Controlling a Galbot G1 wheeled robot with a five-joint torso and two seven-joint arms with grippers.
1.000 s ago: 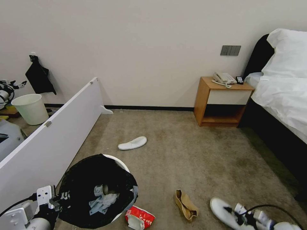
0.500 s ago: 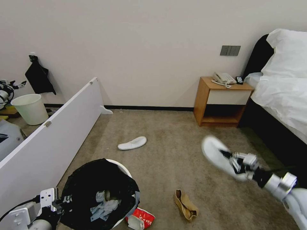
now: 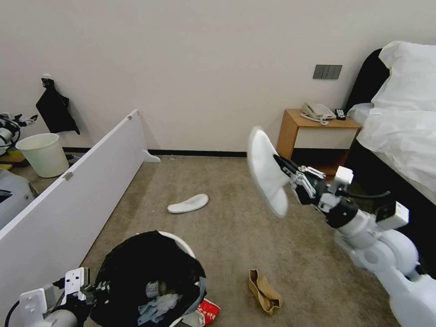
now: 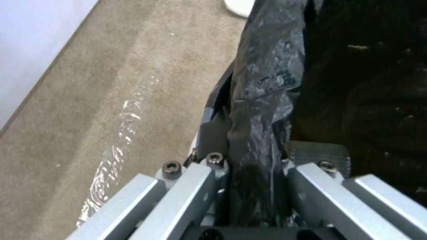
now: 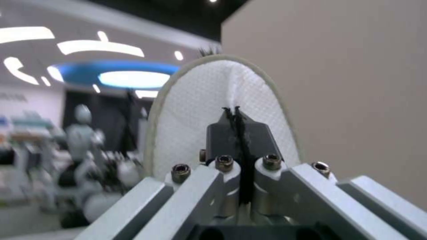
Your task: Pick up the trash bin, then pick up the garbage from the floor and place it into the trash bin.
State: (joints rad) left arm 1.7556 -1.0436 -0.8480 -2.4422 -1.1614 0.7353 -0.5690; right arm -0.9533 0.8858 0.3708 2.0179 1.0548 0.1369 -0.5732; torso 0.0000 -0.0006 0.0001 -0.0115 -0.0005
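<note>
the right pincer (image 3: 287,169) is clamped on a white slipper (image 3: 267,170), its fingers pressed together through the fabric. a second ago this pincer was low near the floor with the slipper just lifted; now it has swung up and toward the middle of the room, and the slipper stands nearly on end in the air, well above the carpet. judging by this, the slipper is on its way to the bin but has not arrived over it.

the left pincer (image 4: 249,156) stays closed on the black bag at the rim of the bin (image 3: 152,277), which sits low on the robot's left with tissue and scraps inside.

on the floor remain a second slipper (image 3: 188,203), a brown bag (image 3: 263,285) and a red wrapper (image 3: 208,309) touching the bin.
</note>
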